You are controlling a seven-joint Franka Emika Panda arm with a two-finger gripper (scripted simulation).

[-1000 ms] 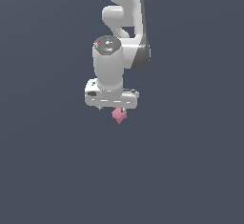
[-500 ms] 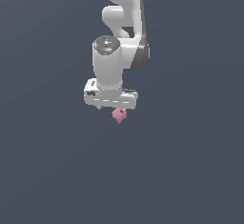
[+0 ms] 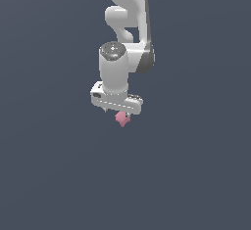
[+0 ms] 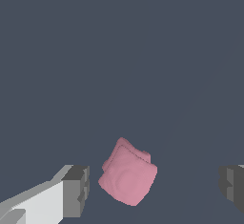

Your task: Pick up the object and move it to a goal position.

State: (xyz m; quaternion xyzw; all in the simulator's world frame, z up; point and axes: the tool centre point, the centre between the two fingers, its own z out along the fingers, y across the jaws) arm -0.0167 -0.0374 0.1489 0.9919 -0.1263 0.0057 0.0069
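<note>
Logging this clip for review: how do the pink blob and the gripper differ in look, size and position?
Colour: the pink blob is pink, while the gripper is white with dark grey fingertips.
Shape: the blob is lumpy and rounded; the gripper is blocky and straight-edged.
Size: the blob is narrower than the gripper.
Position: the blob sits between the open fingers, nearer one and apart from the other.
Both look matte.

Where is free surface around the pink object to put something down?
Bare grey surface lies on every side of the pink object. Only the spot beneath the gripper is crowded: the open jaws flank the object, with a wider gap on one side.
</note>
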